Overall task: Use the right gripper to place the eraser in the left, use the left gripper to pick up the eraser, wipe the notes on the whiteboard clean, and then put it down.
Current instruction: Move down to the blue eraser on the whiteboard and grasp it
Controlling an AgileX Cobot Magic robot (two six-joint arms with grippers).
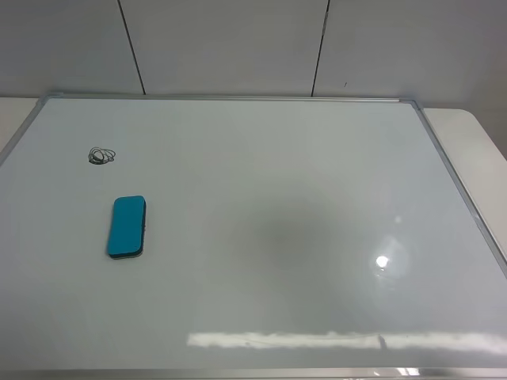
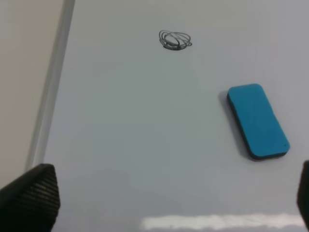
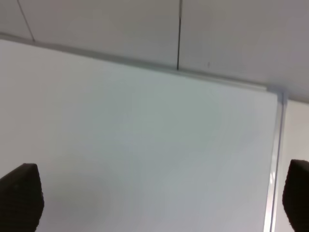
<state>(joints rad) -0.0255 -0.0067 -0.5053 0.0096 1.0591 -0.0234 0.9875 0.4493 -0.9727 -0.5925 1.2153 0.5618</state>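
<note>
Currently wide and empty: left claw, right claw. Risk: long cross-board reach to eraser mid-left, skidding it on glossy whiteboard into notes upper left

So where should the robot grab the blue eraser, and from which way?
Grab the eraser across its narrow middle, pinching the two long sides and coming straight down from above. It lies flat on the whiteboard with its dark felt side down, so only the top and edges are free. The long sides are closer together than the ends, so that is probably the easier pinch.
</note>
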